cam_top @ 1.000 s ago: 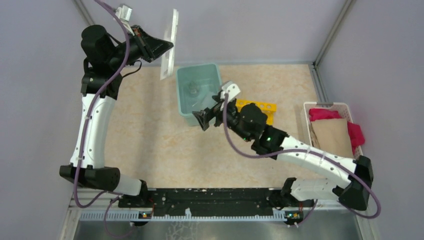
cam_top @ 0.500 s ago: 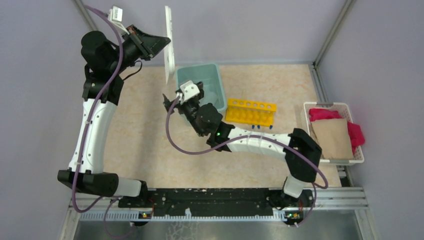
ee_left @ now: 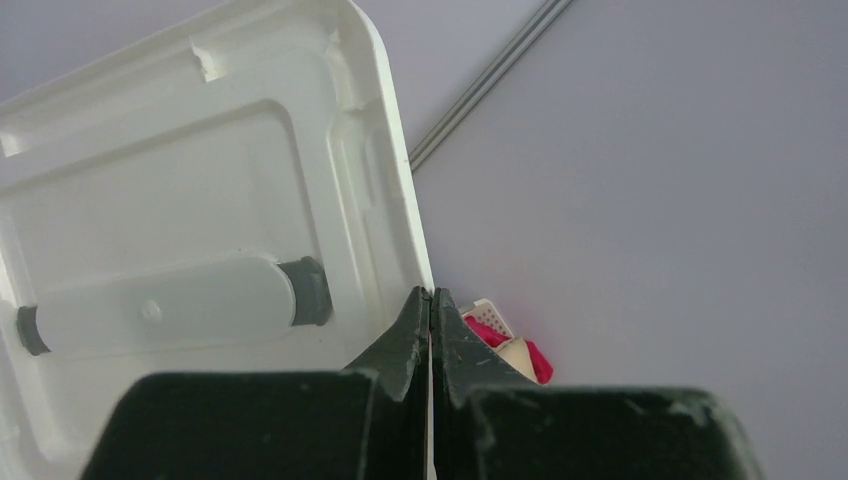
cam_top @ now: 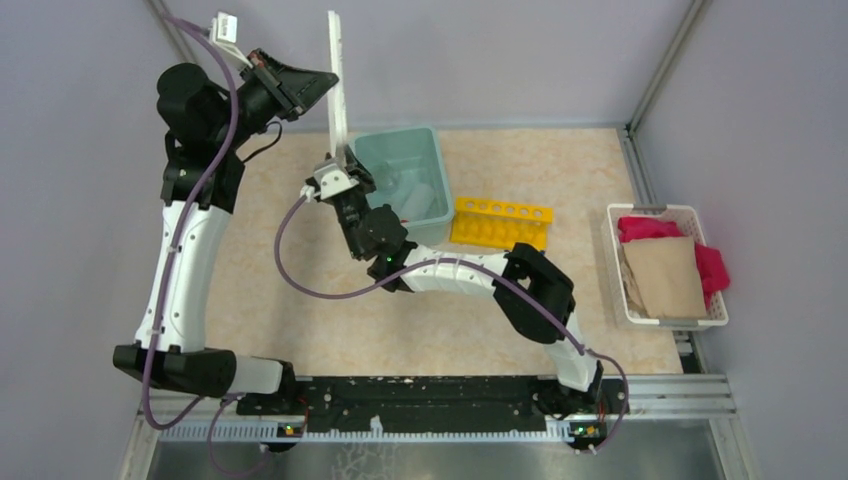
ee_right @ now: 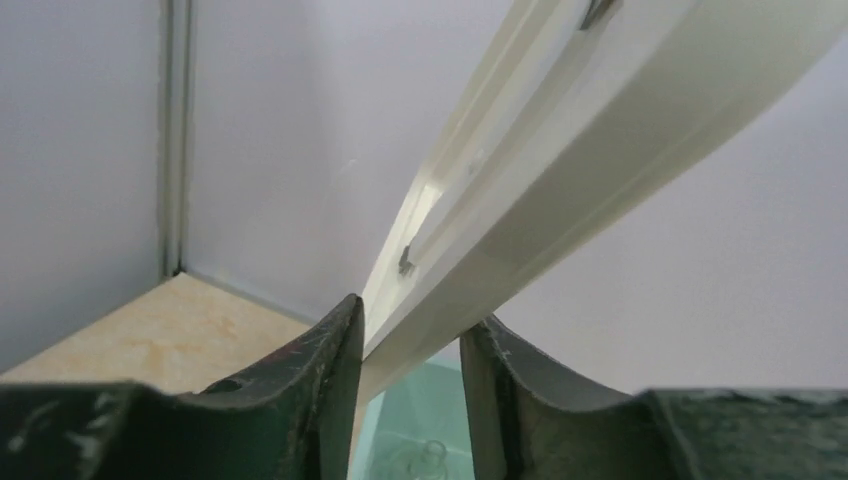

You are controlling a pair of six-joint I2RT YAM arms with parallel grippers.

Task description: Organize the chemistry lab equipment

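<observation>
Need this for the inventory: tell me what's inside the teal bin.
A clear glass cup shows on the bin floor in the right wrist view. From above, only pale translucent shapes and a small red bit show; the right arm covers the near-left corner, hiding anything there.

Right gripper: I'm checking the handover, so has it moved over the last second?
Yes. The right gripper swung left, from near the yellow rack to the white lid at the teal bin's left edge.

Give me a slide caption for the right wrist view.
Right gripper straddles the white lid, teal bin below.
</observation>
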